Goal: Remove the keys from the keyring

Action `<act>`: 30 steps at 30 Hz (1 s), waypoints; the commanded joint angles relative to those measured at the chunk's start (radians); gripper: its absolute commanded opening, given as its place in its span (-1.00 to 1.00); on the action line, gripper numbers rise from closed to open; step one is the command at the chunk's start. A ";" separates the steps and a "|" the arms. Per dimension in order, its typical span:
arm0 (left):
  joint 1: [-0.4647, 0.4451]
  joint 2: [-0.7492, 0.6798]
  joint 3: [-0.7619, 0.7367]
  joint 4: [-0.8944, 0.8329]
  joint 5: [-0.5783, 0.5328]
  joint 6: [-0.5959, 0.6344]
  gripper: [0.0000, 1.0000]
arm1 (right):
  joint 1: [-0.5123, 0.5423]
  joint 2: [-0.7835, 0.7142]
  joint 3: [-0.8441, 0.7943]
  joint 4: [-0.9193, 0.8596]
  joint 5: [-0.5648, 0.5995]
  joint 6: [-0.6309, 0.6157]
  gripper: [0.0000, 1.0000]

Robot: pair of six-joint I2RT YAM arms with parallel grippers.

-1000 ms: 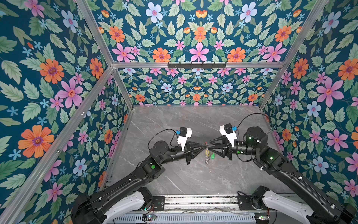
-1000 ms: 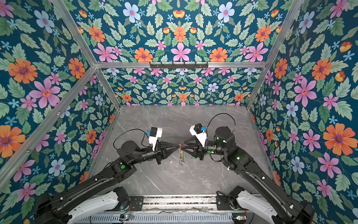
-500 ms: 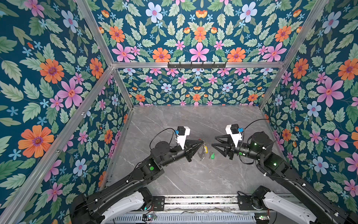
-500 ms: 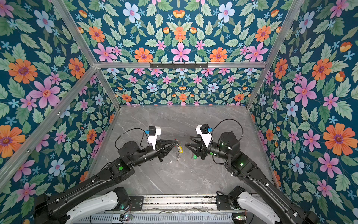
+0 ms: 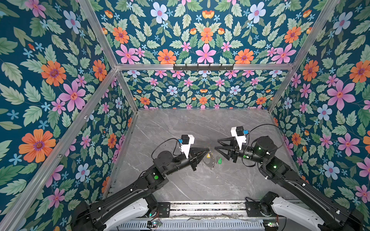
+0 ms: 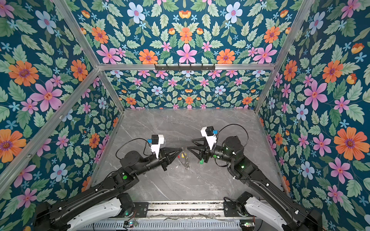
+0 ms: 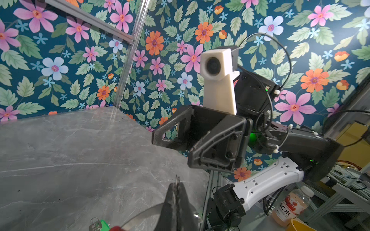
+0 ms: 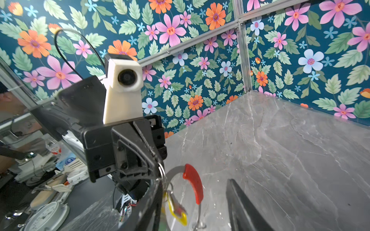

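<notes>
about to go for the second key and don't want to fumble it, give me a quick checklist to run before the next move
1. Grip: left hand shut on the keyring, which hangs from its tips: ok.
2. Free hand: right hand open and empty: ok.
3. First key: green key off the keyring, lying apart from it on the table: ok.
4. Second key: yellow key off the keyring: not ok, it hangs from it.
5. Path: open gap between the two hands in both top views: ok.
6. How the yellow key's small ring sits on the keyring: cannot tell.
</notes>
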 commanded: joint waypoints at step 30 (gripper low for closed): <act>0.001 -0.026 -0.066 0.215 0.002 0.002 -1.00 | 0.041 0.135 0.029 0.226 -0.278 0.184 -0.92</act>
